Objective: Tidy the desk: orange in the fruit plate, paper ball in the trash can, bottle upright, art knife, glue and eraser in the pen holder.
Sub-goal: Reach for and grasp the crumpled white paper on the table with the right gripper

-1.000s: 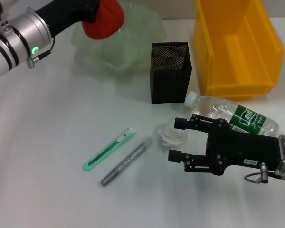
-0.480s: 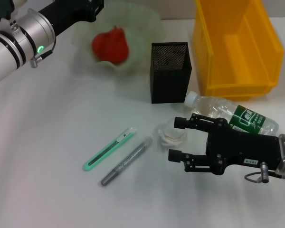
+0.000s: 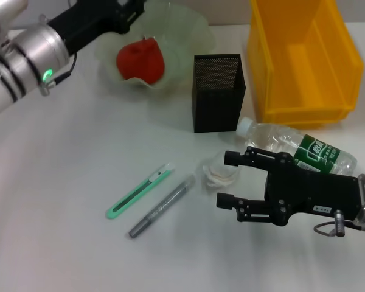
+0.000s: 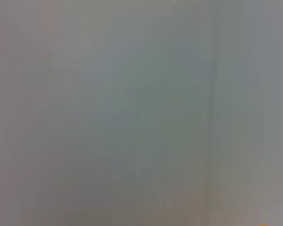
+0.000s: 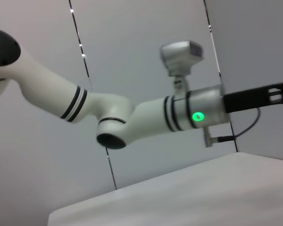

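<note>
The orange [image 3: 140, 61] lies in the pale green fruit plate [image 3: 188, 27] at the back left. My left gripper [image 3: 126, 10] is open and empty just above the plate's far-left rim. My right gripper [image 3: 225, 178] is open well above the table, its fingers higher than the white paper ball [image 3: 219, 174]. The clear bottle [image 3: 298, 149] with a green label lies on its side behind the right gripper. The green art knife [image 3: 140, 190] and a grey glue stick [image 3: 162, 207] lie side by side at the front left. No eraser shows.
The black mesh pen holder [image 3: 218, 91] stands in the middle. The yellow bin [image 3: 304, 58] stands at the back right. The right wrist view shows only my left arm [image 5: 155, 113] and a bare table edge. The left wrist view is a grey blur.
The orange has left my left gripper and come to rest in the fruit plate. The left gripper has drawn back a little toward the rear. The right arm has not moved.
</note>
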